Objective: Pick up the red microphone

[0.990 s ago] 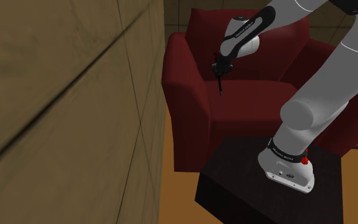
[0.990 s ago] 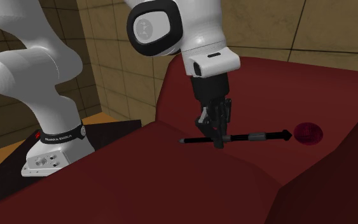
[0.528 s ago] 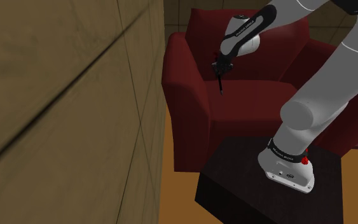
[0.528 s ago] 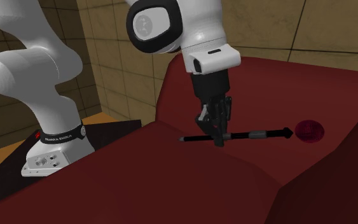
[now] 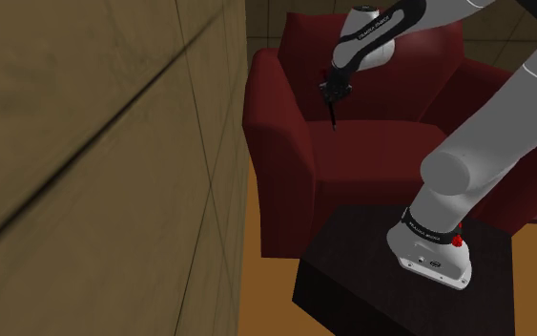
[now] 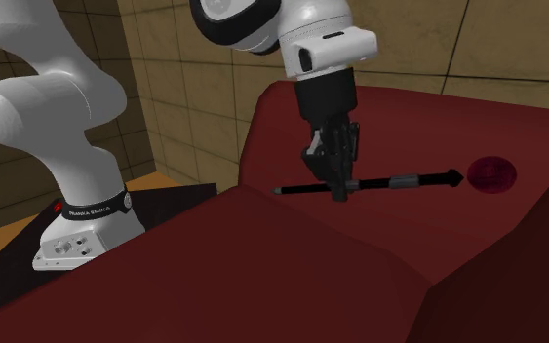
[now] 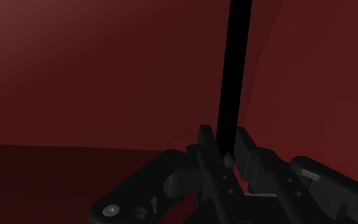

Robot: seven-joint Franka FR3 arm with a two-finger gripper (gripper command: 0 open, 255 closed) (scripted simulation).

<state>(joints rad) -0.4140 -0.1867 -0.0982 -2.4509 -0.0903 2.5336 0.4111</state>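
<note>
**A:** When you checked the shoulder view, where was the microphone (image 5: 333, 116)?

**B:** Upper middle of the frame. It was a thin dark rod hanging below the claw (image 5: 332, 93), over the dark red armchair (image 5: 280, 134). A tan tiled wall (image 5: 104, 143) took the left, and the stand (image 5: 352, 282) sat lower right on an orange floor (image 5: 266, 301).

**A:** And the second exterior view?

**B:** The claw was clamped on the black handle (image 6: 409, 181) at frame centre. The long axis ran left to right, nearly level, crosswise to the claw. The red head (image 6: 492, 175) lay far right, and the grip sat nearer the tail. I judged it clear of the seat cushion (image 6: 292, 263), though the head-heavy side might sag.

**A:** The wrist view?

**B:** Both fingers (image 7: 206, 143) pinched the rod, which ran straight away from them against red upholstery.
</note>
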